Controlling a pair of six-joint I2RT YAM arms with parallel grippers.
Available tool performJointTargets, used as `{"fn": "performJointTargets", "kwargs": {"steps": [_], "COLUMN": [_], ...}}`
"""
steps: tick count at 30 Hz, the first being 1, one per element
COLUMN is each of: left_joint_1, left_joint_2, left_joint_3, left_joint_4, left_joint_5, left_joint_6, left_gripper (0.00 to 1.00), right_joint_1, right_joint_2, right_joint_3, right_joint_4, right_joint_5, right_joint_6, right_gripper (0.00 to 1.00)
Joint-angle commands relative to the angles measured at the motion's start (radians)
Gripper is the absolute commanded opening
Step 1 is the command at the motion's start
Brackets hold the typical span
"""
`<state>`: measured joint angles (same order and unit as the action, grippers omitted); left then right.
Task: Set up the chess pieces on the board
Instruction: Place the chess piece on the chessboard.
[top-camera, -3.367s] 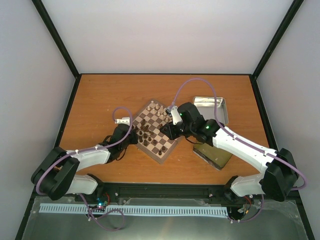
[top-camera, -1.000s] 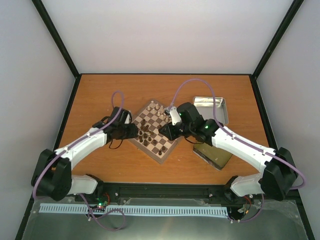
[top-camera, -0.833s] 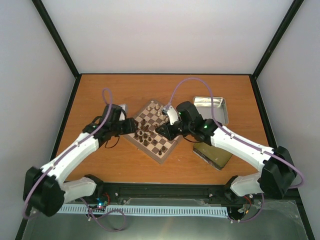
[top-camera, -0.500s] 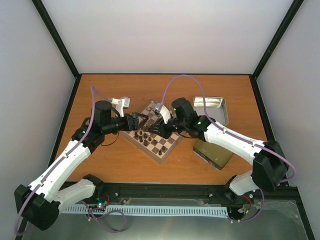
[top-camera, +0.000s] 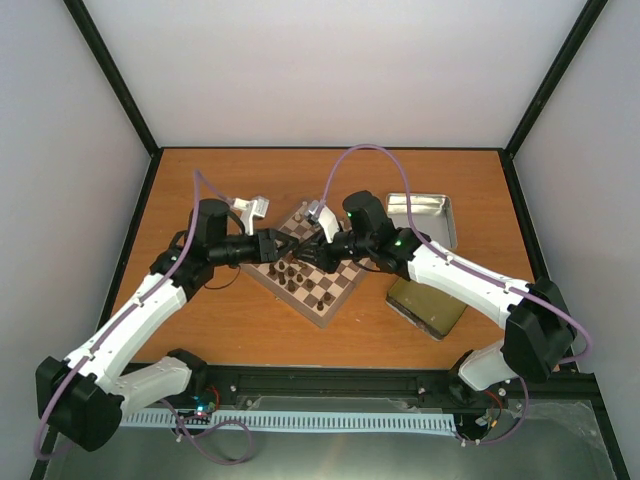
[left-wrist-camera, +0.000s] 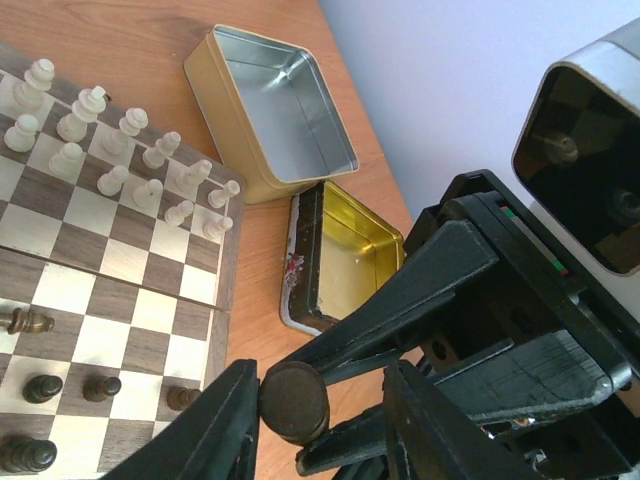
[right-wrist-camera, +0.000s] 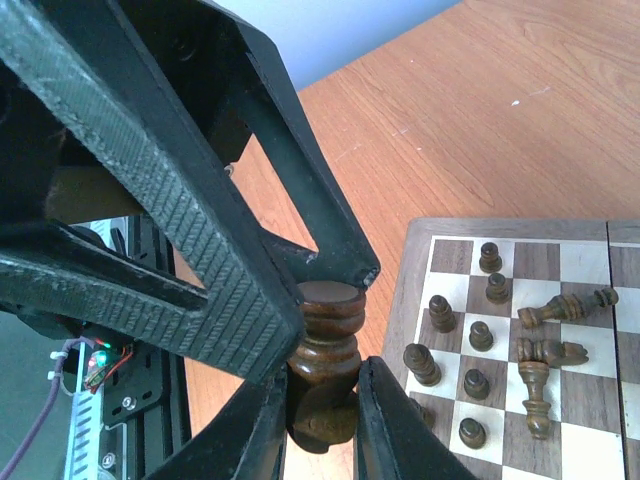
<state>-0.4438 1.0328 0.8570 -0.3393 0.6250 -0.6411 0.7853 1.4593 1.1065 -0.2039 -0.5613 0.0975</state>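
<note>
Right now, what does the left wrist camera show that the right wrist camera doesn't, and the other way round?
Only the left wrist view: the cream pieces in rows on the board's far side, plus a silver-lined tin and a gold-lined tin beside it. Only the right wrist view: a cluster of two toppled dark pieces, and lit electronics past the table's edge. Both: the board and one dark chess piece held by the right gripper, with the left gripper straddling it; whether that one grips is unclear.
</note>
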Motion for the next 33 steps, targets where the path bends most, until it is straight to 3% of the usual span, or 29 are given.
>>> {"fn": "performJointTargets", "kwargs": {"steps": [1,8,12,14,19,22,26,29,33], "left_joint_1": [0.004,0.004,0.004,0.004,0.004,0.004,0.004,0.004,0.004], "left_joint_2": [0.001,0.007,0.02,0.023,0.02,0.001,-0.049,-0.084,-0.095], "left_joint_3": [0.013,0.008,0.013,0.014,0.029,0.038,0.03,0.01,0.019], "left_joint_4": [0.016,0.022,0.024,0.027,0.03,0.042,0.145,0.325,0.476], "left_joint_5": [0.043,0.04,0.046,0.045,0.035,0.018,-0.005,0.001,-0.018], "left_joint_6": [0.005,0.001,0.0,-0.002,-0.016,-0.042,-0.175,-0.325,-0.453], "left_gripper": [0.32,0.23,0.33,0.33,0.11,0.07,0.04,0.03,0.03], "right_joint_1": [-0.003,-0.003,-0.003,-0.003,-0.003,-0.003,-0.008,-0.008,-0.006], "right_joint_2": [0.001,-0.009,-0.014,-0.016,-0.024,-0.037,-0.089,-0.15,-0.198], "right_joint_3": [0.026,0.026,0.022,0.022,0.021,0.016,0.02,-0.048,-0.162], "right_joint_4": [0.048,0.062,0.066,0.068,0.071,0.072,0.136,0.335,0.643], "right_joint_5": [0.005,-0.003,-0.014,-0.017,-0.008,0.033,0.044,0.049,0.033], "right_joint_6": [0.01,0.019,0.021,0.02,0.037,0.089,0.299,0.484,0.744], "right_gripper": [0.13,0.13,0.13,0.13,0.14,0.26,0.51,0.62,0.66]}}
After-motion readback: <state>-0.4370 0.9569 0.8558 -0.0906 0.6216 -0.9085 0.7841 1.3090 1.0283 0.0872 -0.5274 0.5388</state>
